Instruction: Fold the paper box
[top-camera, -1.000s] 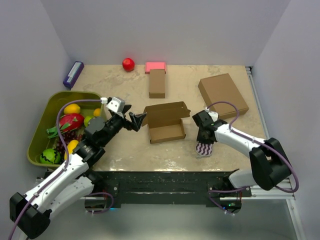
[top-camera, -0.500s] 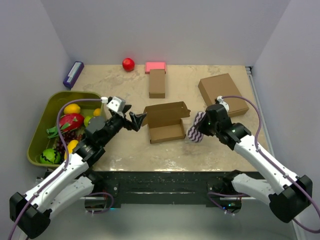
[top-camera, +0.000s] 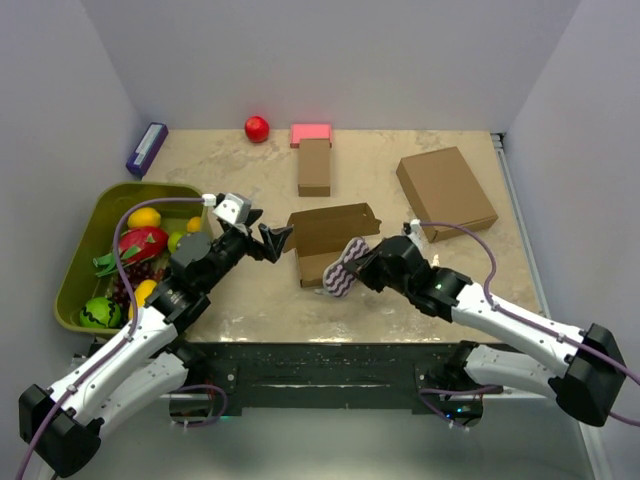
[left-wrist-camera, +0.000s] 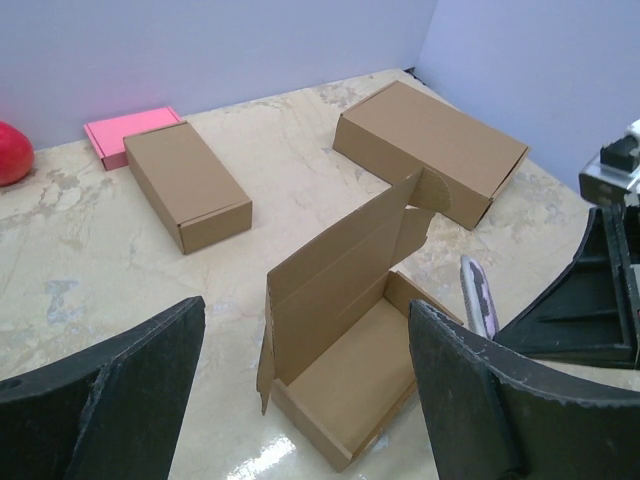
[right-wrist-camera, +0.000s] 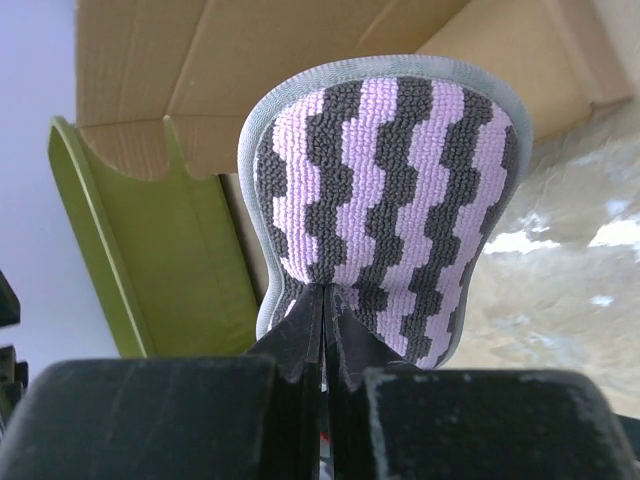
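The paper box (top-camera: 330, 245) stands open mid-table as a low tray with its lid flap raised at the back; it also shows in the left wrist view (left-wrist-camera: 345, 340). My left gripper (top-camera: 272, 243) is open and empty just left of the box, jaws spread wide toward it (left-wrist-camera: 305, 305). My right gripper (top-camera: 362, 268) is shut on a purple-and-grey striped pad (top-camera: 342, 268), held on edge at the box's front right part. In the right wrist view the jaws (right-wrist-camera: 325, 295) pinch the pad near its middle, with the box (right-wrist-camera: 250, 70) behind it.
A larger brown box (top-camera: 446, 190) lies at the back right and a narrow brown box (top-camera: 314, 166) at the back centre, in front of a pink block (top-camera: 311, 132). A red ball (top-camera: 257, 128) and a purple item (top-camera: 146, 149) sit at the back left. A green bin (top-camera: 90, 215) of fruit is at the left.
My right arm has swung left, carrying the striped pad from the table right of the box to the box's front. The left arm and the box have not moved.
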